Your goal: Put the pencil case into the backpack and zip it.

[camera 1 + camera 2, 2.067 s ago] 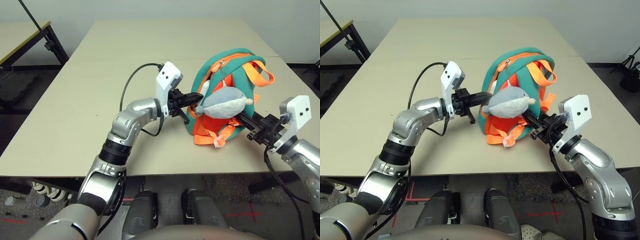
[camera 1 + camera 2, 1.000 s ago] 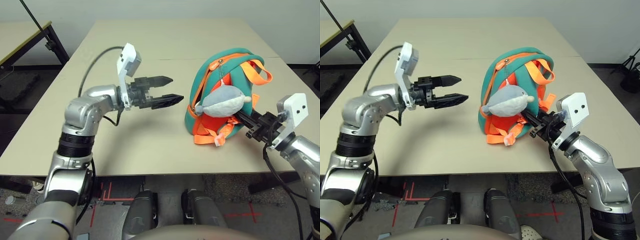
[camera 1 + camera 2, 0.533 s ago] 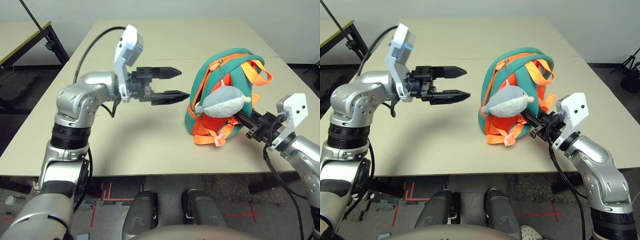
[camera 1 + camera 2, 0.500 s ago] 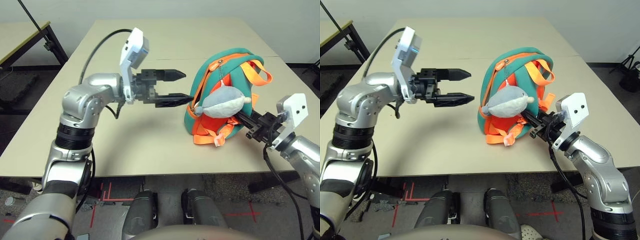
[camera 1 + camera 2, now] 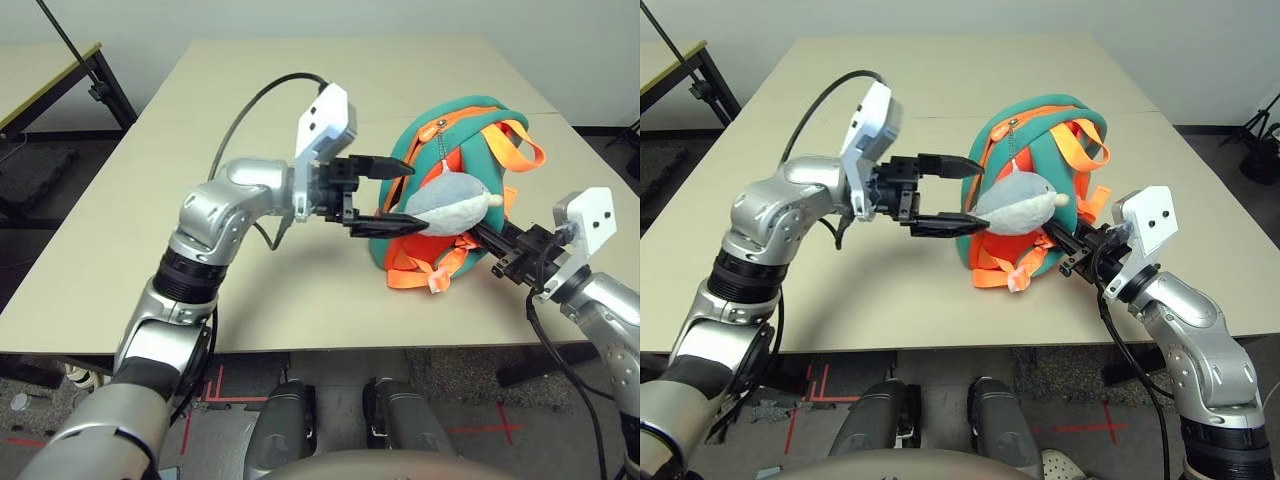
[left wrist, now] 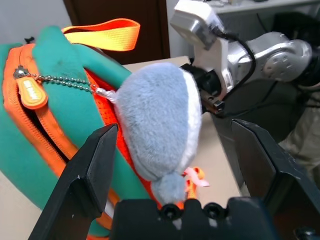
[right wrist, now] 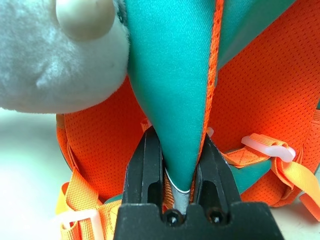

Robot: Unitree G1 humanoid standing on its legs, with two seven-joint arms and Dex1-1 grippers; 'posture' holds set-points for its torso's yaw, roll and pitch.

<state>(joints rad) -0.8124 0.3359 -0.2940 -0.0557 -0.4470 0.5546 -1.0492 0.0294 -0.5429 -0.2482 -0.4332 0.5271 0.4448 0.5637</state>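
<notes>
On the beige table (image 5: 150, 200) the backpack (image 5: 470, 125) stands pinched by the right gripper (image 7: 178, 165) while the left gripper (image 5: 385, 192), spread wide and empty, has swung back against its plush toy (image 5: 450, 208), likely for zipping; the pencil case is unseen, presumably inside.

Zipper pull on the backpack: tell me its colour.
Orange, on a silver bead chain; the zipper pull on the backpack shows best in the left wrist view.

The teal and orange backpack (image 5: 455, 190) stands upright on the table, a grey plush toy (image 5: 447, 208) dangling in front.
</notes>
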